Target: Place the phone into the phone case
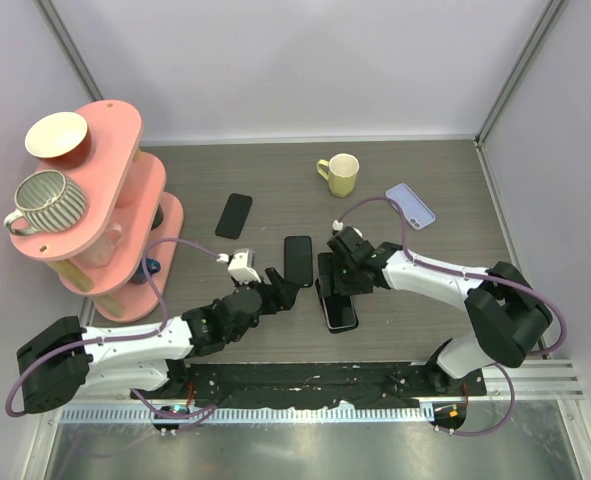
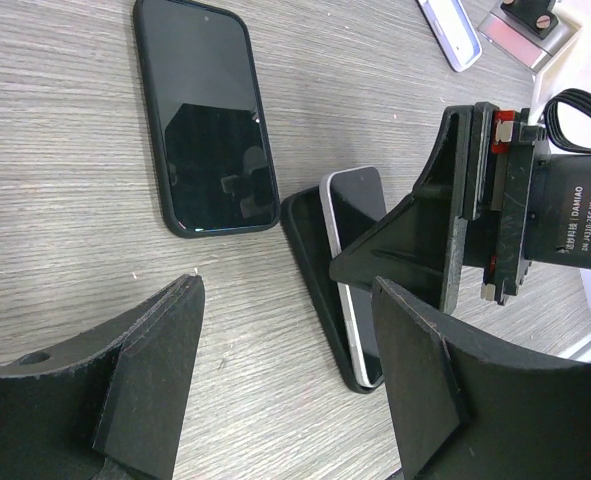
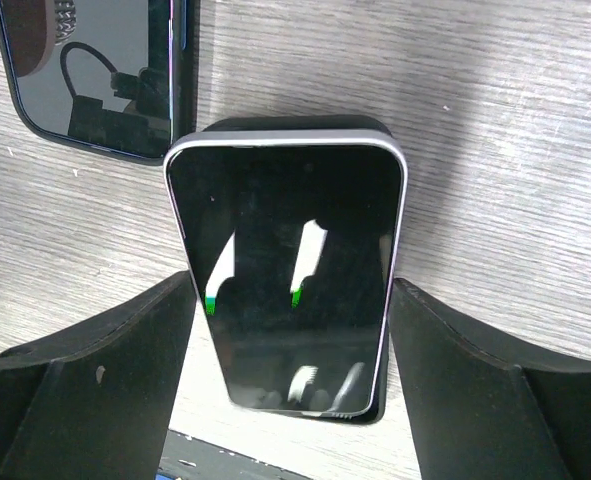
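Left gripper hovers low over the grey wood-grain table. Its fingers are spread wide with nothing between them.

Just to its right, the right gripper points down at the silver-rimmed black-screened phone. Its fingers are apart at about the phone's width, one along each long edge. Cannot tell whether the pads press the edges.

The phone lies face up on the black soft phone case and is not seated. In the left wrist view it sits askew, one long edge down in the case, the other riding over the case's rim.

Beside these, slightly farther out, is a black slab phone in a dark case, flat and face up, apart from both grippers. A second black flat phone lies beyond it to the left.

Far right is a lavender rectangular phone case. Farther back is a pale yellow ceramic mug, upright.

Far left is a pink tiered rack carrying a grey striped cup and a brown cup with a white inside.
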